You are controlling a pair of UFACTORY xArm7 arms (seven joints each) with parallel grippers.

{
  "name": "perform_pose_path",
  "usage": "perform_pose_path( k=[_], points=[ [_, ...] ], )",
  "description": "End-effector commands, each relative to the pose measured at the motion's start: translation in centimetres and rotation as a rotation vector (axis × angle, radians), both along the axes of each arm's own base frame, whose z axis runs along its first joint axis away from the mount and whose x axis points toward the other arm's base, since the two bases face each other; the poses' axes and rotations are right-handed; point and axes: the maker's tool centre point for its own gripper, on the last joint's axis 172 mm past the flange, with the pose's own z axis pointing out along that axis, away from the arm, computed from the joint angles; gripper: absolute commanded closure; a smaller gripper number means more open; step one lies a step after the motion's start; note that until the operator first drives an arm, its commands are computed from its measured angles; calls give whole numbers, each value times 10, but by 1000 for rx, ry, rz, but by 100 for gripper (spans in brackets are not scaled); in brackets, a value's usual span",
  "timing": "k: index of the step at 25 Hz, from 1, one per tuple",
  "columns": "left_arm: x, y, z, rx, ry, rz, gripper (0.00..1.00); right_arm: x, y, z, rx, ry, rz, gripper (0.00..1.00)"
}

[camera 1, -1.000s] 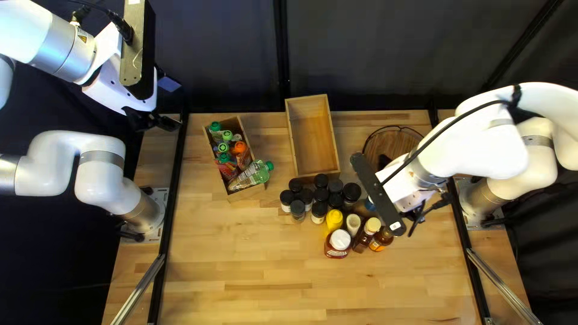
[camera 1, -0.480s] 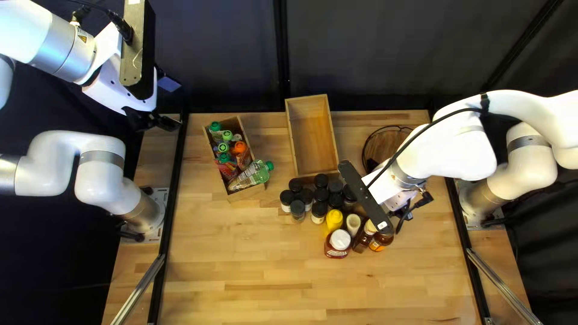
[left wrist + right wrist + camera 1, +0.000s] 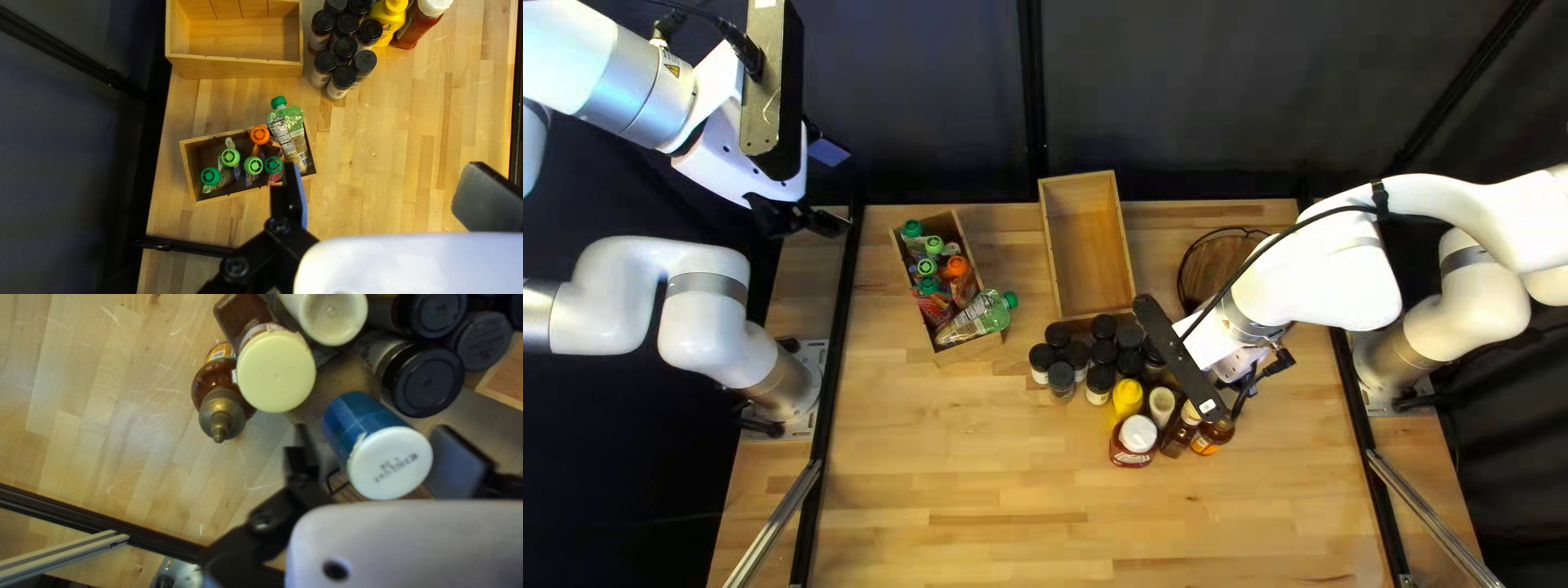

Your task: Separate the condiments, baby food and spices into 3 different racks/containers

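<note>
The right gripper is mostly hidden under its own arm in the top left view. Its wrist view shows the fingers closing, with a blue jar between them, its white lid nearest the camera; a gap shows on one side, and on the other I cannot tell whether finger and jar touch. The left gripper, dark against the curtain, has its fingers wide with nothing between them, and one finger overlaps the view of the pouch box.

That box holds the pouches, one of them leaning over its end. The box beside it stands behind the black-capped jars. Next to these are the yellow bottle, the ketchup, a pale bottle, a cream-capped bottle and an amber bottle. The right arm blocks part of the wire rack.

Compared with the first frame, the right arm sits closer to the black-capped jars and now partly covers the cream cap; the patch of blue beside it is out of sight. The left arm matches
</note>
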Motion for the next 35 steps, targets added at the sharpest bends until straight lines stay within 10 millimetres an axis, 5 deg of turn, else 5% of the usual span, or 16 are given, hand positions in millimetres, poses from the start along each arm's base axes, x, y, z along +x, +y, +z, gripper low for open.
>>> perform_pose_path(
  k=[1, 10, 17, 28, 35],
  points=[
    [0, 0, 0, 0, 0, 0, 0, -15, 3, 36, -22, -4, -19, 99],
    [0, 0, 0, 0, 0, 0, 0, -21, -20, 131, -61, 16, -69, 100],
    [0, 0, 0, 0, 0, 0, 0, 12, -81, 193, -48, -16, -134, 100],
    [0, 0, 0, 0, 0, 0, 0, 100, -204, 172, 2, -106, -335, 100],
    [0, 0, 0, 0, 0, 0, 0, 124, -245, 153, -22, -111, -512, 100]
  ],
)
